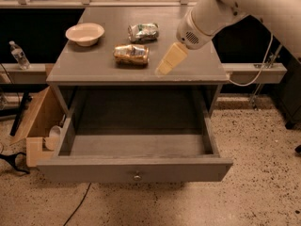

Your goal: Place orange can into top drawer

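Note:
The orange can lies on its side on the grey cabinet top, left of centre. My gripper hangs just right of the can, low over the top, a short gap away and not touching it. It holds nothing. The top drawer is pulled wide open below, its inside bare, with a small round knob on the front panel.
A green-and-silver dented can lies behind the orange can. A white bowl sits at the back left. A water bottle stands on a ledge at left. An open cardboard box is on the floor, left of the drawer.

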You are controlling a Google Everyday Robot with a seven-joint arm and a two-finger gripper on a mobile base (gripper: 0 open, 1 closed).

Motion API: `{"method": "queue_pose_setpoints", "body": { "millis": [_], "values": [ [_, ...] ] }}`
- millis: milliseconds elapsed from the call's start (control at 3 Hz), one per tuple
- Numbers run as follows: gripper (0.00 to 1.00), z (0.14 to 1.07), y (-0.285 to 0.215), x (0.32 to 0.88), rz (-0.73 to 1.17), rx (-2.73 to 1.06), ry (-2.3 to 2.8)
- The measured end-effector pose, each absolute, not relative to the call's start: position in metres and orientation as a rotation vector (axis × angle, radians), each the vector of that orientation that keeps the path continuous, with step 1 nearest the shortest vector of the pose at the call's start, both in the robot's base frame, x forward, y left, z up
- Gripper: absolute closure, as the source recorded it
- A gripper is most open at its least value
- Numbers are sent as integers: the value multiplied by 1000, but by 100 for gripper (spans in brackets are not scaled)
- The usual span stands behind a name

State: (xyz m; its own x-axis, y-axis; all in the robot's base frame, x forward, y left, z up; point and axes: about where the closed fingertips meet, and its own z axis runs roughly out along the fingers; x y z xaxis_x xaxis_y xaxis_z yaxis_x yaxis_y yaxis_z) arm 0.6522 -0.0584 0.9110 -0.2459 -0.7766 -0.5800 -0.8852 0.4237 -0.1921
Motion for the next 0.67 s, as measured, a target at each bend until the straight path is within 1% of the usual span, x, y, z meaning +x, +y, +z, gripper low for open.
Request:
{"method": "queue_pose_setpoints", "body": {
  "millis": [667],
  "values": [
    [0, 892, -2, 711, 264, -1509, 1962]
  ]
}}
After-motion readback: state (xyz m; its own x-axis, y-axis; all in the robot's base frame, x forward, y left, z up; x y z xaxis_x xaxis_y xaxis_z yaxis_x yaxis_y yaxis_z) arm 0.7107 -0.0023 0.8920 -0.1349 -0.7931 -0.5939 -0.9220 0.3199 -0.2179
